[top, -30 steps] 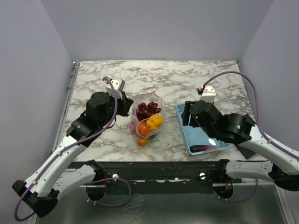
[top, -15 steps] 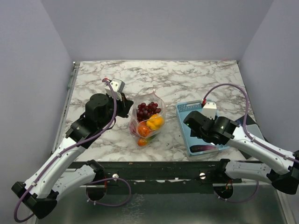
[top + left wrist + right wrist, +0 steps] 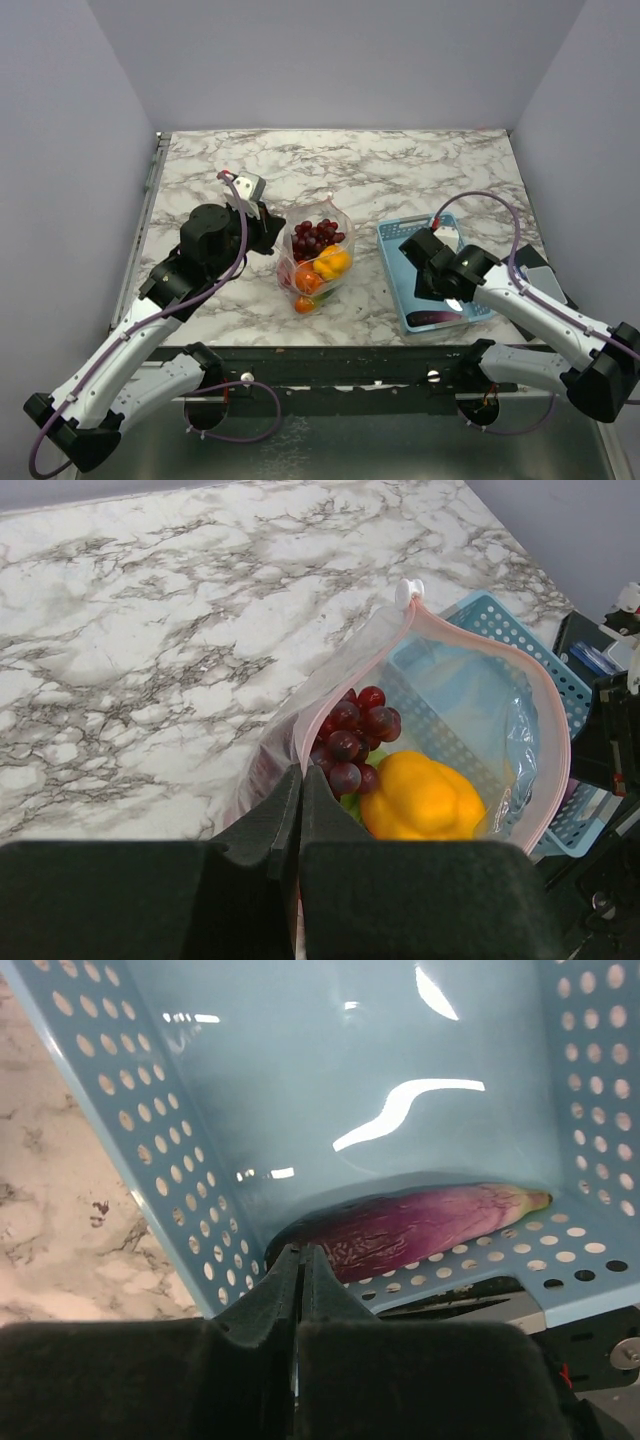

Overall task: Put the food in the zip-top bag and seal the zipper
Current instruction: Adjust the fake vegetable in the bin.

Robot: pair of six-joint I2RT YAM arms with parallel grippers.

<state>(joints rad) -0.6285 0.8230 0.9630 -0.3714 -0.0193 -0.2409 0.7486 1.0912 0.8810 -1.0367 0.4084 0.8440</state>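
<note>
My right gripper (image 3: 300,1272) has its two fingers pressed flat together, and I see nothing between them. Just past the tips, slightly to the right, the eggplant (image 3: 420,1225) lies along the near wall of the blue basket (image 3: 130,1130). It looks like the last piece of food outside the bag.

My left gripper (image 3: 298,805) is also clamped tight, pinching the rim of the zip-top bag (image 3: 520,740). This holds the mouth open ahead of me, with the pink zipper (image 3: 440,610) arching around it. Grapes (image 3: 350,735) and a yellow pepper (image 3: 425,800) sit inside, just beyond my fingers.

Risks, as I judge them: lifting the right arm now would bring up nothing, because the jaws are closed beside the eggplant rather than on it. Its skin looks smooth and rounded, so a grip near the end could squeeze it out against the wall. On the left, the thin film could slip from my pinch and let the mouth sag shut.

The right wrist view shows the eggplant's full length, and the top view shows nearly all of it too. Only the top view shows the orange pieces (image 3: 308,280) low in the bag.
</note>
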